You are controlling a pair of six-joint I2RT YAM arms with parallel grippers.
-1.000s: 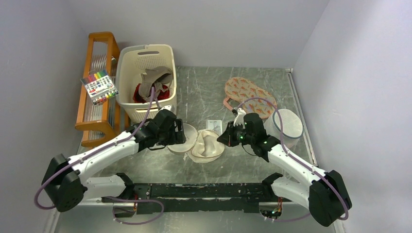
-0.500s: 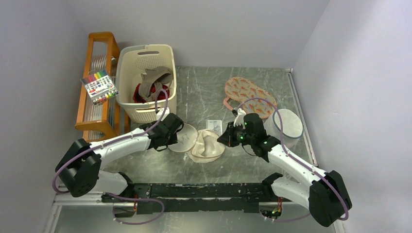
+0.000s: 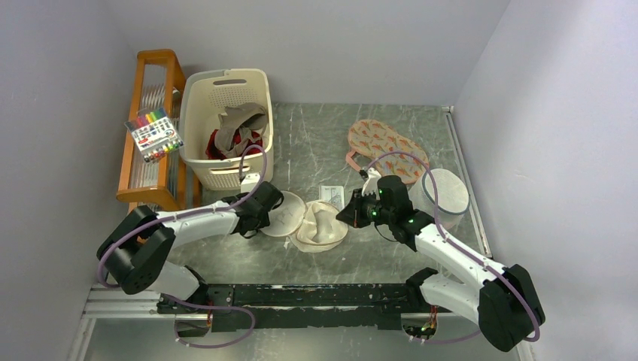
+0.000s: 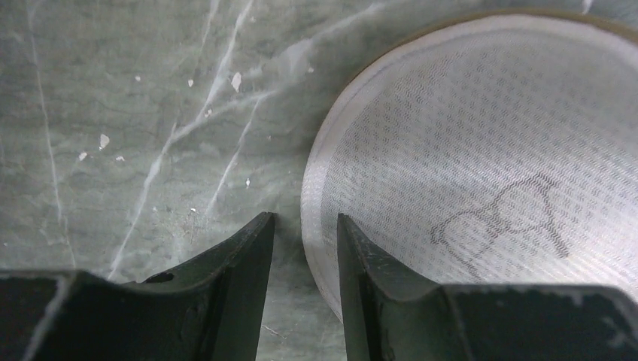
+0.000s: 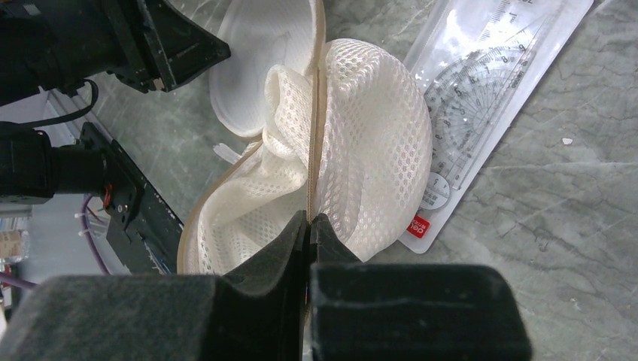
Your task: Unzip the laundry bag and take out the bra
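arms (image 3: 197,221) white, joints (image 3: 139,259) black | cables (image 3: 395,153) purple | left claw (image 4: 305,219), right claw (image 5: 310,218) black

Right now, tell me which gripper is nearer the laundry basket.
Left. The left gripper sits just in front of the laundry basket; the right gripper is across the laundry bag.
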